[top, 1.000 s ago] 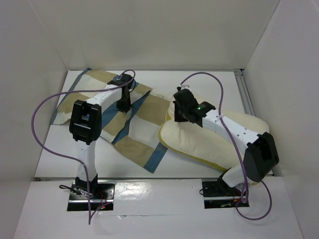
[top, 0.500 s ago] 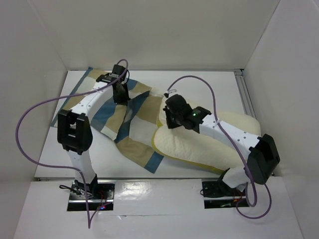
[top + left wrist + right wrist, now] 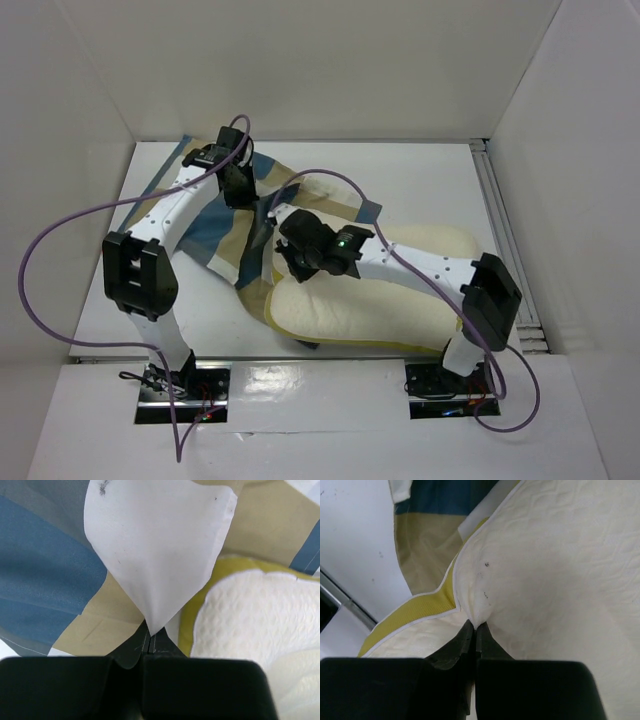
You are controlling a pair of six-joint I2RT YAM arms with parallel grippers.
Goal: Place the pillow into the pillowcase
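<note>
Pillow: lies across the near right of the table. Its left end meets the pillowcase edge, and most of its body is outside the cover.
Pillowcase: bunched on the far left, touching and partly overlapping the pillow's left end.
Right gripper: pressed together on a fold of pillow fabric just beside the yellow piping. Judged purpose: a grip near the leading corner lets the arm steer that end into the opening.
Left gripper: pinching the pillowcase's cream lining, which tents up from the jaws. Judged purpose: raise one layer so the mouth gapes.
Stage: insertion judged barely begun.
</note>
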